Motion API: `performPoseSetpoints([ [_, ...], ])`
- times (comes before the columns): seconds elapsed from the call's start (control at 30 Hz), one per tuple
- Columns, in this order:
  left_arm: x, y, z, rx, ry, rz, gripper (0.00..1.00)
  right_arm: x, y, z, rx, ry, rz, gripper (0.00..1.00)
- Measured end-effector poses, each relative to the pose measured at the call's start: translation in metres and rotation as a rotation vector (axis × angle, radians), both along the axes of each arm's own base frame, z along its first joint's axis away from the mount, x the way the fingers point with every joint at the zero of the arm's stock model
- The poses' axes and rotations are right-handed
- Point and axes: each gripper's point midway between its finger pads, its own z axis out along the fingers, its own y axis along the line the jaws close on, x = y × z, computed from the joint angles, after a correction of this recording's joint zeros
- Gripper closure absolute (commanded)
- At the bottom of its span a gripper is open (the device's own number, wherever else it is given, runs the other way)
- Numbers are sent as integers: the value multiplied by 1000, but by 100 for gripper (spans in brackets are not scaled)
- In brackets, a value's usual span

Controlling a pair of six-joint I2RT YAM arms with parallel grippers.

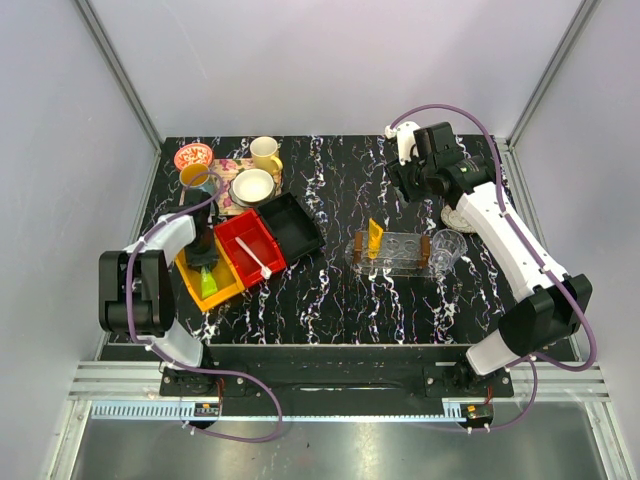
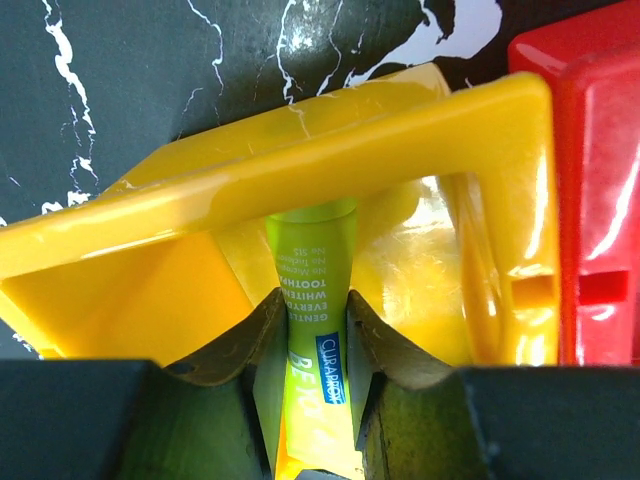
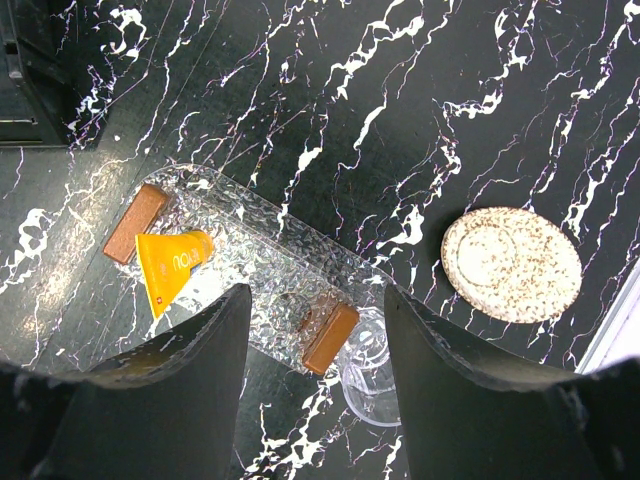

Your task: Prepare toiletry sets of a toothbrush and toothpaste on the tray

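Now, top view, left gripper (image 1: 207, 265): I am down inside the yellow bin (image 1: 232, 290) at the near left of the table (image 1: 330, 310); my own arm hides the fingers from here.
Top view, green toothpaste (image 1: 208, 284): it is in that same bin, right under my left wrist.
Top view, toothbrush (image 1: 256, 258): it lies slantwise in the red bin (image 1: 240, 235) next door, with neither arm on it.
Top view, tray (image 1: 390, 266): it sits well apart to the right, mid-table, carrying the rack (image 1: 400, 247) with the orange toothpaste (image 1: 374, 238) stood at its left end.
Top view, right gripper (image 1: 408, 185): it hangs behind the tray and is much the nearer arm to it.
Left wrist view, fingers (image 2: 250, 345): one stands on each flank of the green tube, pads touching its sides as far as I can see, so I read this as a grip.
Left wrist view, long axis: the tube runs straight away from my palm, crosswise to my squeeze; its far end tucks under the bin's back rim.
Left wrist view, coming move: I judge the tube must rise clear of that rim before it travels right toward the tray.
Right wrist view, fingers (image 3: 180, 390): they are spread wide with nothing between them.
Right wrist view, below me: I see the clear oval tray, with the orange tube pointing its flat end my way, a glass (image 3: 365, 385) at the tray's near end and a speckled disc (image 3: 512, 263) off to the side.
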Motion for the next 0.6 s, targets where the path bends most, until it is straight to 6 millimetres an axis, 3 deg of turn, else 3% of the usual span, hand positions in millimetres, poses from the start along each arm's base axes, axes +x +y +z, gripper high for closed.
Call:
performPoseSetpoints([
  [0.3, 6, -2, 17, -14, -32, -4, 83, 0, 0, 0, 0, 0, 0, 39],
  [0.6, 9, -7, 65, -33, -153, -20, 91, -1, 3, 0, 11, 4, 12, 39],
])
